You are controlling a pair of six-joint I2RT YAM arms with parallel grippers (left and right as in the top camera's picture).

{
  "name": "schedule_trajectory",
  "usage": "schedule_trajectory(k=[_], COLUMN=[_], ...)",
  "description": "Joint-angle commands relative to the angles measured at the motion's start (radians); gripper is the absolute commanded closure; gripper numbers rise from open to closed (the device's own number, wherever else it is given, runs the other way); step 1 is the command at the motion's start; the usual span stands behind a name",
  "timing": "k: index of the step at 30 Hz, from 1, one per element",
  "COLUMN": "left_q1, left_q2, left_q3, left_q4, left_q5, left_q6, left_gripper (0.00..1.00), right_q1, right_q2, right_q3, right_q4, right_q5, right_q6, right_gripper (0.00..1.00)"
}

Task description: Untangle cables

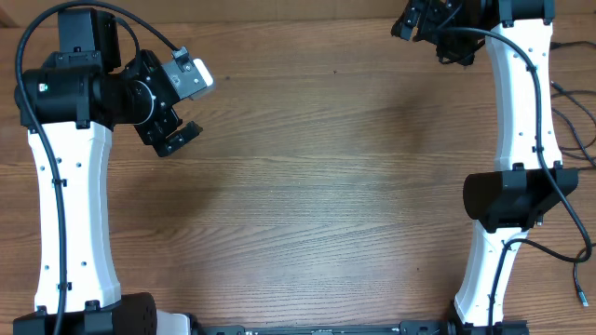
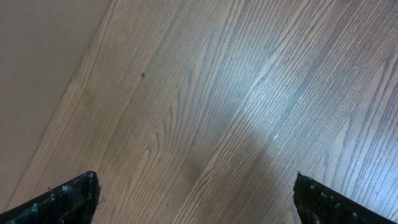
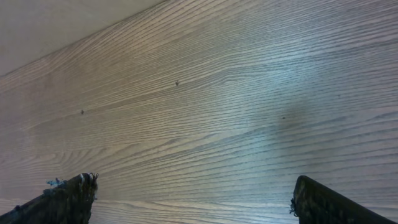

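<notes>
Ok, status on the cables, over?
Left pincer open, empty. Right pincer open, empty. Cables at far right of overhead view, neither pincer near them. No obstruction visible.

A wooden table (image 1: 317, 186) is filling the overhead view, its grain running left to right. In both wrist views light is glaring off the wood, a plain beige surface (image 2: 43, 56) is showing beyond its edge, and a few small dark specks (image 3: 177, 82) are dotting the boards.

No legible text or markings.
</notes>
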Motion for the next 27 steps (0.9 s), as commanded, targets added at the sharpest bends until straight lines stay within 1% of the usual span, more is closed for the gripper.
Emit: schedule_trajectory(k=[1,27], left_q1=[-0.002,-0.002], left_q2=[-0.007,-0.017], left_q3=[0.007,0.007], left_q4=[0.001,0.001], left_q5=[0.001,0.001], left_q6=[-0.013,-0.013], left_gripper=[0.0,0.0], right_q1=[0.0,0.0], right_q2=[0.001,0.001], right_q3=[-0.002,-0.002], right_q4=[0.002,0.002], right_q5=[0.002,0.002], right_q6=[0.001,0.001], right_gripper=[0.0,0.0])
